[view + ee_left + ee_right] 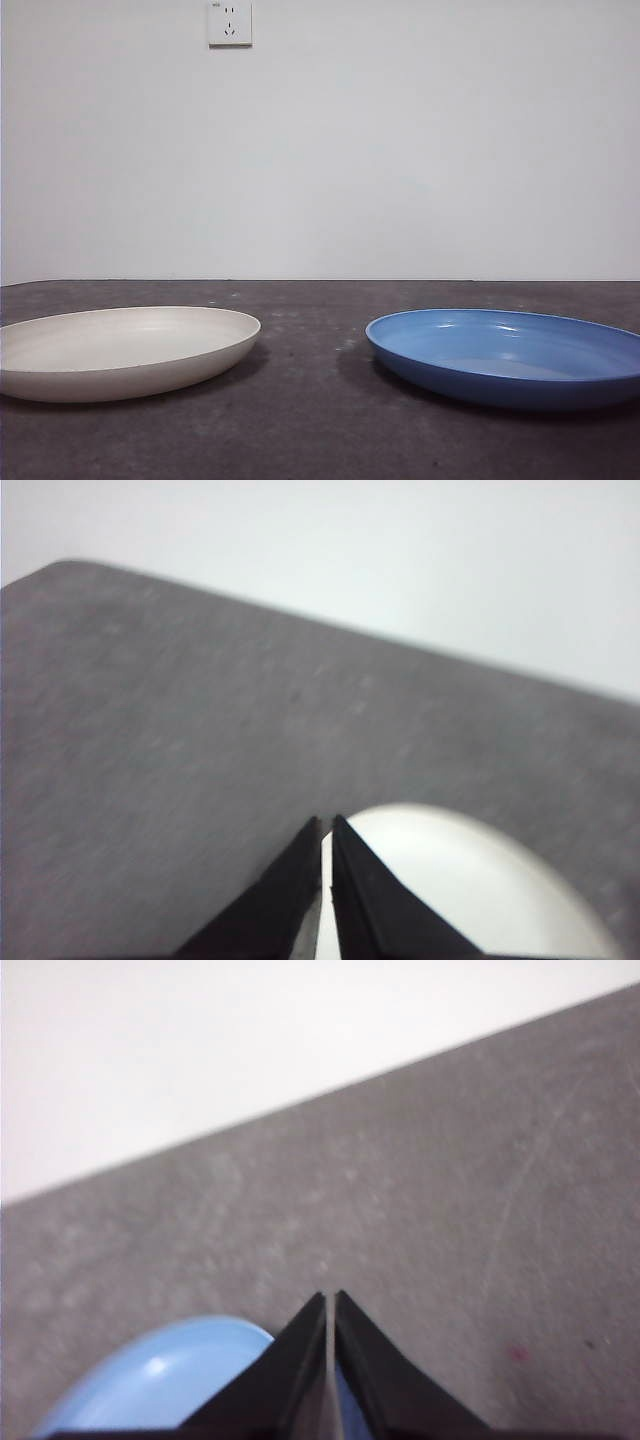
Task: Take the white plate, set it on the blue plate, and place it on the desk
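Observation:
The white plate (120, 350) lies flat on the desk (310, 420) at the left of the front view. The blue plate (510, 355) lies flat on the desk at the right, apart from the white one. Neither arm shows in the front view. My left gripper (326, 825) is shut and empty, raised above the desk beside the white plate's rim (470, 890). My right gripper (329, 1298) is shut and empty, raised above the desk beside the blue plate's rim (160, 1380).
A white wall with a power socket (229, 22) stands behind the desk's far edge. Bare desk lies between the two plates and in front of them.

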Robot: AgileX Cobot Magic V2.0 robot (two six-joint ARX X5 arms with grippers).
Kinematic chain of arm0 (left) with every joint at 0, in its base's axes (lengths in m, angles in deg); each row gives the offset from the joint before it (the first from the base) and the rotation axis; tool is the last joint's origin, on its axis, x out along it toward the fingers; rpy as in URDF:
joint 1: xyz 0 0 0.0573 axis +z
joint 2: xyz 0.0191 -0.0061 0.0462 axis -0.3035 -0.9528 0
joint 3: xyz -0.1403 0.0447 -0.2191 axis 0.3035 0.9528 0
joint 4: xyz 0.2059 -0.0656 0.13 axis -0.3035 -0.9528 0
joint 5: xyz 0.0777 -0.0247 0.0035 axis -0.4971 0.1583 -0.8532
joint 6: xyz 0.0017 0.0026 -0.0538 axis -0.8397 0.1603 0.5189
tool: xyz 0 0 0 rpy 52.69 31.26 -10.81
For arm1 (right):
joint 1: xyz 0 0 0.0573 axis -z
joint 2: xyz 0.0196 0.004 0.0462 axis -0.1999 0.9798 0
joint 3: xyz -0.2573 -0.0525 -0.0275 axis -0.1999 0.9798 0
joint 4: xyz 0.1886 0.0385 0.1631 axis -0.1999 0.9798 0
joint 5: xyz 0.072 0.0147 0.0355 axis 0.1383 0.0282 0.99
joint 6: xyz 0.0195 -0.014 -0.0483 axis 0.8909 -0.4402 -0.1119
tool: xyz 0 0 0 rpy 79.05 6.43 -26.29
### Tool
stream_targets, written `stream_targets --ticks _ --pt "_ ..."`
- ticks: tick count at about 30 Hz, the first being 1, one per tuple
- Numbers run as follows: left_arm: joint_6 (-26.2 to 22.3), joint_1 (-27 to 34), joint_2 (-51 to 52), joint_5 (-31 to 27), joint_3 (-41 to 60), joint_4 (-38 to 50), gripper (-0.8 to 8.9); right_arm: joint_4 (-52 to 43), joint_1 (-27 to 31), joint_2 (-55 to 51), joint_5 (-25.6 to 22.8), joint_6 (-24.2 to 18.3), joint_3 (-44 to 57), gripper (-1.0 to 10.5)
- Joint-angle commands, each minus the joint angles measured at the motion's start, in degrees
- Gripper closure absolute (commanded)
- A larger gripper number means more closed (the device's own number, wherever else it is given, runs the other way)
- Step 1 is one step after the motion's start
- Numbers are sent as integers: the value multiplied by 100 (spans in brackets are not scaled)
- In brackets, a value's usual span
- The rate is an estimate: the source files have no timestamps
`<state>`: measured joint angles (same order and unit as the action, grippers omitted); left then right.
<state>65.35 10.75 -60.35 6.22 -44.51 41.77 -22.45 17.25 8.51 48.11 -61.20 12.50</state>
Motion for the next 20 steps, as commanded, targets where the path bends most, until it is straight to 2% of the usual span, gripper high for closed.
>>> stream_targets --ticks 1,6,11,15,20 --pt "420 -107 -326 28 -343 173 796 129 -4 304 70 426 -455 938" --pt "378 -365 -1172 70 -1362 -280 796 612 -2 1043 511 352 -1419 938" --pt "-66 -514 -2065 374 -2656 -1272 797 1121 -22 1838 1360 164 -2378 938" --pt "-166 -522 -2634 1014 -3491 -1703 797 1530 -332 2326 1539 39 -3005 938" --pt "-181 -680 -3084 1676 -4153 -1939 796 2124 -1126 2911 1539 -310 -3759 938"
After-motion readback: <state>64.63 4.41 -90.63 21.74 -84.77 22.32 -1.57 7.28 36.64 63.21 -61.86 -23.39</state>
